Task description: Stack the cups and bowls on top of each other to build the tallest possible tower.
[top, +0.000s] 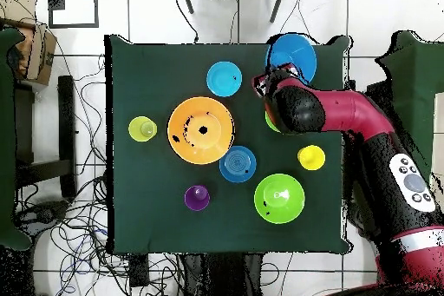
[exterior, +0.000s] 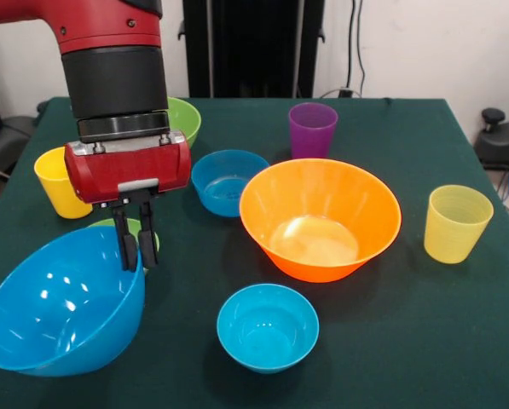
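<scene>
The end effector hangs from the red and black arm with its 2 dark fingers pointing down and pressed close together, only a thin slit between them; the rim of the large blue bowl is pinched there. Their tips sit at the far rim of the large blue bowl, which hangs tilted above the green desk, its mouth turned up and away from the end effector. Just behind the tips, a sliver of the small green bowl shows, mostly hidden by the fingers and the blue rim.

In the front view, the opaque yellow cup stands upright beside the red wrist block, on its left. Behind the arm, the medium green bowl peeks out. To the right of the end effector come a small blue bowl, then the big orange bowl, both upright and empty. The purple cup stands beyond the orange bowl, and the ribbed pale yellow cup stands well apart at the far right. A second small blue bowl sits nearer the camera, in front of the orange one. The other 8 pieces stand separately; no tower exists.
</scene>
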You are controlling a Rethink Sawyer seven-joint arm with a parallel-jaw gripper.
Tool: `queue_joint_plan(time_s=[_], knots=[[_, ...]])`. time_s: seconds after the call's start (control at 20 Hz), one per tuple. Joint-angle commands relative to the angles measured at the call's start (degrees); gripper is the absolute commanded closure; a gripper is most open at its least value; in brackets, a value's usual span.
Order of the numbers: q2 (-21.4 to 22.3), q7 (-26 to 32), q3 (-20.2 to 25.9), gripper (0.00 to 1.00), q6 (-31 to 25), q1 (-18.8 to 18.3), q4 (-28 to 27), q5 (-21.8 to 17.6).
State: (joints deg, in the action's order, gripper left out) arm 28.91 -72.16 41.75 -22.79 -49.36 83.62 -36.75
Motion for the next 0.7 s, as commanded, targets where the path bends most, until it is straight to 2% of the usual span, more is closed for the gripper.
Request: queue_joint_plan(time_s=[0.05, 0.35, 0.7], knots=[[1.86, 0.19, -1.65, 1.00, -6.38, 2.10, 2.53, 0.47], [7.35, -4.10, -3.57, 1.00, -5.30, 4.30, 5.99, 1.18], [11.80, -7.29, -5.05, 1.00, -8.13, 6.58, 7.86, 4.55]])
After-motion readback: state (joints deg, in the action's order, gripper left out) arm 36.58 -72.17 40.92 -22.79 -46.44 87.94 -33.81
